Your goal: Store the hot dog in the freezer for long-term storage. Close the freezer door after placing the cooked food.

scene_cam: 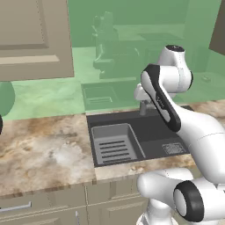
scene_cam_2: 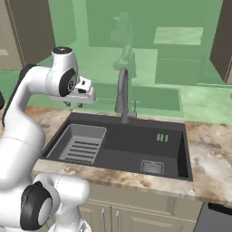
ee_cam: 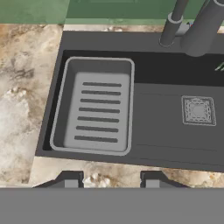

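Note:
The hot dog, the freezer and the freezer door are out of view. My gripper [ee_cam: 112, 181] hangs above the front edge of a black sink [ee_cam: 166, 113] and looks straight down into it. Its two dark fingertips [ee_cam: 72, 180] stand wide apart with nothing between them, so it is open. From the right base camera the gripper [scene_cam_2: 73, 104] points down over the sink's left end [scene_cam_2: 127, 140].
A grey slotted tray [ee_cam: 98, 111] lies in the left part of the sink, and a square drain [ee_cam: 198, 110] sits to the right. A dark faucet [scene_cam_2: 121, 93] rises at the back rim. Marbled counter [scene_cam: 44, 149] spreads to the left, with cabinets [scene_cam: 35, 39] above.

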You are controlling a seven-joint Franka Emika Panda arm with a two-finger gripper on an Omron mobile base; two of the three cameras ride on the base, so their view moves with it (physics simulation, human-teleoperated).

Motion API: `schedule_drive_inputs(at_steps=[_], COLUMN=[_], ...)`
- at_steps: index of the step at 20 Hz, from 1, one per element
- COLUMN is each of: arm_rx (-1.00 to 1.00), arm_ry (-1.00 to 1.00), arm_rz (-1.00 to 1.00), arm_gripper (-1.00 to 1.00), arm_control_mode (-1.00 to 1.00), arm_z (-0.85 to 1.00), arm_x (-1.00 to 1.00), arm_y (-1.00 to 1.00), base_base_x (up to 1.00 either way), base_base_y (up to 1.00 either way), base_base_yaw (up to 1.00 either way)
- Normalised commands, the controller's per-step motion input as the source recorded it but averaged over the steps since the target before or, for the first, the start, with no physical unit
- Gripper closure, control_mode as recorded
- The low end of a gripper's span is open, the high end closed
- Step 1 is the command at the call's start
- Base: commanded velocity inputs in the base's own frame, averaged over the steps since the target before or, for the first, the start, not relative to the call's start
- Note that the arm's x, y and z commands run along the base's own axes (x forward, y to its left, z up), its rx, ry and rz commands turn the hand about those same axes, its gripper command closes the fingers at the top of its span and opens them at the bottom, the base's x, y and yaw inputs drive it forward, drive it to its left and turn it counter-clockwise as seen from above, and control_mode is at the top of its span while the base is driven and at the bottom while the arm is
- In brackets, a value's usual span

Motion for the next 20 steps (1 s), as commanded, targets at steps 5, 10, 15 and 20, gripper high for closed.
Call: schedule_drive_inputs(at_steps=[5, 10, 15, 20], arm_rx=[0.0, 0.0, 0.0, 0.0], arm_ry=[0.0, 0.0, 0.0, 0.0], arm_rz=[0.0, 0.0, 0.0, 0.0], arm_gripper=[-1.0, -1.0, -1.0, -1.0], arm_control_mode=[1.0, 1.0, 1.0, 1.0], arm_z=[0.0, 0.0, 0.0, 0.0], arm_x=[0.0, 0.0, 0.0, 0.0], arm_y=[0.0, 0.0, 0.0, 0.0], base_base_x=[-0.01, -0.51, -0.7, -0.41], base_base_y=[0.0, -0.03, -0.38, -0.48], base_base_yaw=[0.0, 0.0, 0.0, 0.0])
